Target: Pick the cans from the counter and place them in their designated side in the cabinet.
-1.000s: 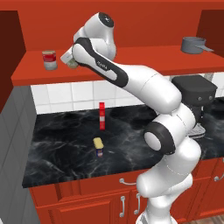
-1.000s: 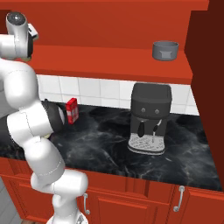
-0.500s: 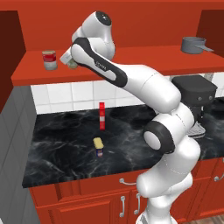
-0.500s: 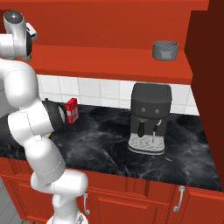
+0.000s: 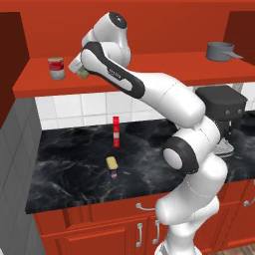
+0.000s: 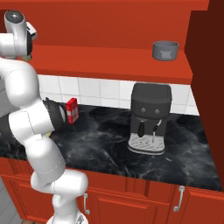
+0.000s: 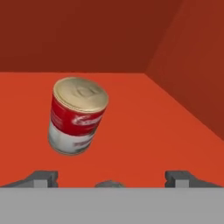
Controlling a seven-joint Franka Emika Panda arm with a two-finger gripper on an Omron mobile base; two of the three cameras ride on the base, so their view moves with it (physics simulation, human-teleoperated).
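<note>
The end effector (image 7: 111,177) is up at the left end of the cabinet (image 5: 149,74) shelf, its two fingertips (image 7: 41,178) spread wide with nothing gripped between them. The round can with the yellow-green label (image 5: 82,72) sits on the shelf right at the end effector, partly hidden by the hand; its top just shows between the tips in the hand view, so it looks set down there. Just beyond it, nearer the left wall, stands a red-and-white can (image 7: 78,115), close but apart.

The other task item, the dark blue tin (image 5: 112,167), lies on the black table (image 5: 74,169) well below and in front of the end effector, its long axis running roughly front to back, near the tall red-and-white box (image 5: 116,132). The coming move, I judge, is a long drop from shelf to table.

A grey pot (image 5: 222,50) stands at the right end of the shelf; what it holds cannot be seen
</note>
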